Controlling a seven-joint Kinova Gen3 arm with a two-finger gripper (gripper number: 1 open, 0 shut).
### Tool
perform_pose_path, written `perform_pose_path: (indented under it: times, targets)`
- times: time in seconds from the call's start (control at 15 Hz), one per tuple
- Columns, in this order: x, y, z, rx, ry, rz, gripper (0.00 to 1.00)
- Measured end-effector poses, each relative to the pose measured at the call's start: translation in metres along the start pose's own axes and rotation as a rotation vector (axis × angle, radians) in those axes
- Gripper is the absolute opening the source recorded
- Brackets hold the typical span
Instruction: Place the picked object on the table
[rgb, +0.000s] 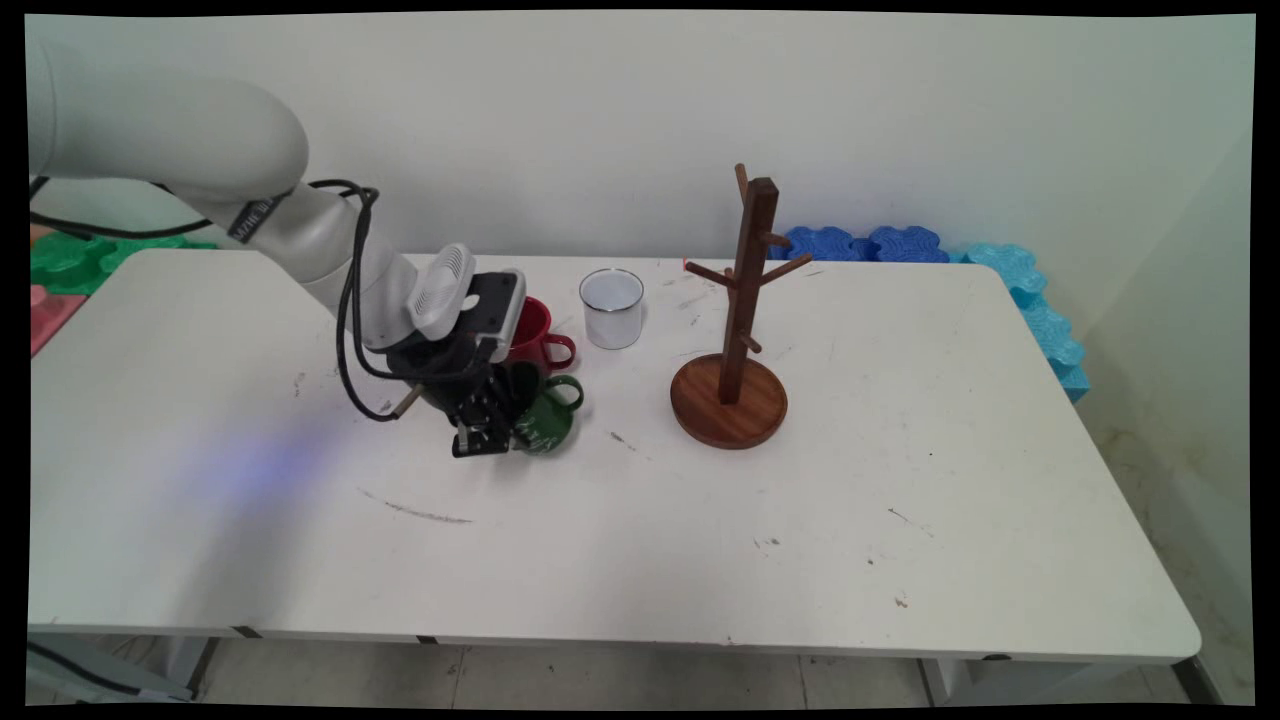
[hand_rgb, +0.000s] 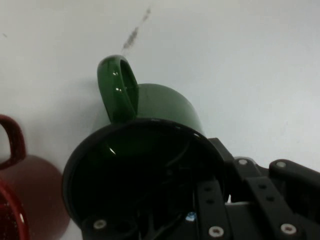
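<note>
My gripper (rgb: 488, 420) is low over the table's (rgb: 800, 520) middle left, shut on the rim of a dark green mug (rgb: 548, 420). In the hand view one finger reaches inside the green mug (hand_rgb: 165, 107) and the other lies outside its wall, so the gripper (hand_rgb: 225, 167) pinches the rim. The mug's handle (hand_rgb: 118, 87) points away from the hand, and in the main view the mug looks tilted. A red mug (rgb: 533, 330) stands just behind the gripper, and its edge shows at the hand view's lower left (hand_rgb: 22, 200).
A white enamel cup (rgb: 612, 308) stands to the right of the red mug. A wooden mug tree (rgb: 738, 330) with bare pegs stands on a round base right of centre. Blue foam blocks (rgb: 865, 243) line the wall behind the table.
</note>
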Motion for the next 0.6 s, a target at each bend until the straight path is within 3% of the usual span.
perform_pose_path:
  times: [0.6]
  targets:
    - [-0.006,-0.001,0.014,0.005,-0.053,0.088,0.0]
